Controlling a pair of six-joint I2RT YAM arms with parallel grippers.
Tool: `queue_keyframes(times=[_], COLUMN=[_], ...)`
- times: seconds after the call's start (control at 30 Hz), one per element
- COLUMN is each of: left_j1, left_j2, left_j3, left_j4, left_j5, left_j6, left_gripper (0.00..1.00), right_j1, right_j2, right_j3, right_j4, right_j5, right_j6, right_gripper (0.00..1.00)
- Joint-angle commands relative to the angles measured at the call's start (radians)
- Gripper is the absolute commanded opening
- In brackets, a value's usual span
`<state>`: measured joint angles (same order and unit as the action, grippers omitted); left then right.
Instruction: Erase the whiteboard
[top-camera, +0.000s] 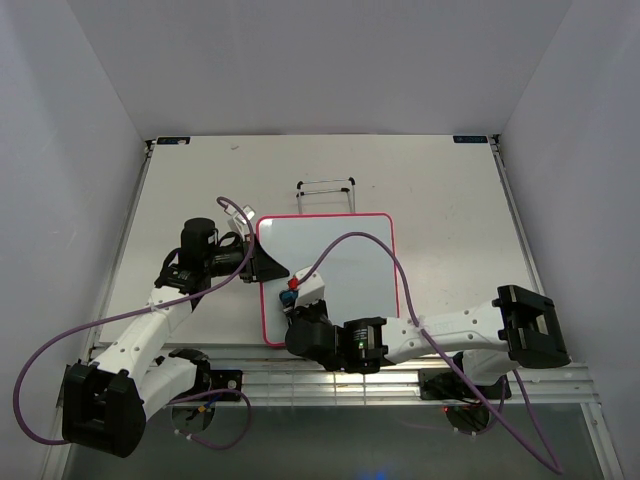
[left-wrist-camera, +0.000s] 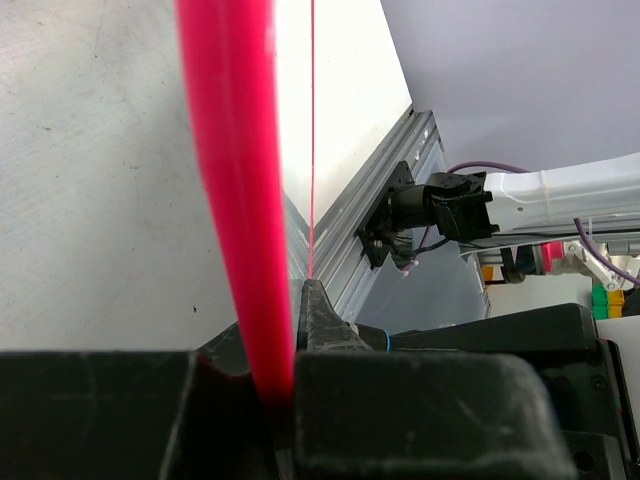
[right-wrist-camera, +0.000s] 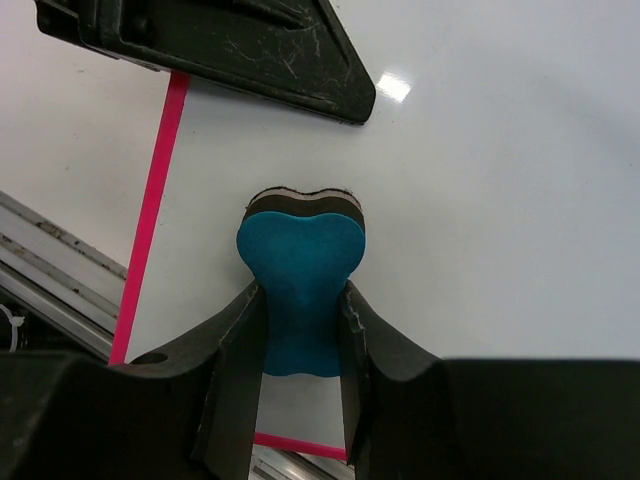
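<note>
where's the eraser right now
In the right wrist view the blue eraser sits clamped in the right gripper, against the whiteboard near its near-left corner.

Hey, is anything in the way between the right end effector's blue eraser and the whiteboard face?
Nothing visible. The right end effector holds the eraser against the whiteboard near its near-left corner; the left end effector only clamps the left frame edge.

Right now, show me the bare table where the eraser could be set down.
Widest bare table lies between the right frame of the whiteboard and the table's right edge. Another strip runs behind the wire stand. Crowded: the board's left edge, where left gripper and right gripper with the eraser meet.
</note>
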<state>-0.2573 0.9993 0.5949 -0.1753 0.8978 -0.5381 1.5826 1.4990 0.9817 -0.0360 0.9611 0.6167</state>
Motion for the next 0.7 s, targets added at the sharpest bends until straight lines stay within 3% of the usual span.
queue_keyframes(times=[0.0,0.17,0.33,0.47,0.67], left_j1=[-0.013,-0.013,-0.013,-0.013,-0.013], left_j2=[-0.025,-0.034,-0.031,-0.036,-0.082], left_j3=[-0.009,-0.012,-0.010,-0.010,-0.010], left_j4=[-0.029,-0.030,-0.029,-0.027,0.017], left_j5=[-0.037,-0.039,-0.031,-0.027,0.012], left_j6=[0.058,0.058,0.059,0.063,0.060], left_gripper=[0.00,0.00,0.00,0.00,0.00], right_j1=[-0.013,-0.142,-0.338,-0.495,-0.755], right_j2=[-0.023,-0.162,-0.376,-0.615,-0.888], right_j3=[-0.023,-0.242,-0.495,-0.655,-0.640], right_j4=[0.054,-0.077,-0.088,-0.093,-0.183], right_j5=[0.051,0.036,-0.082,-0.189,-0.335], right_j6=[0.003,0.185,0.244,0.187,-0.027], right_gripper=[0.08,0.08,0.08,0.08,0.08])
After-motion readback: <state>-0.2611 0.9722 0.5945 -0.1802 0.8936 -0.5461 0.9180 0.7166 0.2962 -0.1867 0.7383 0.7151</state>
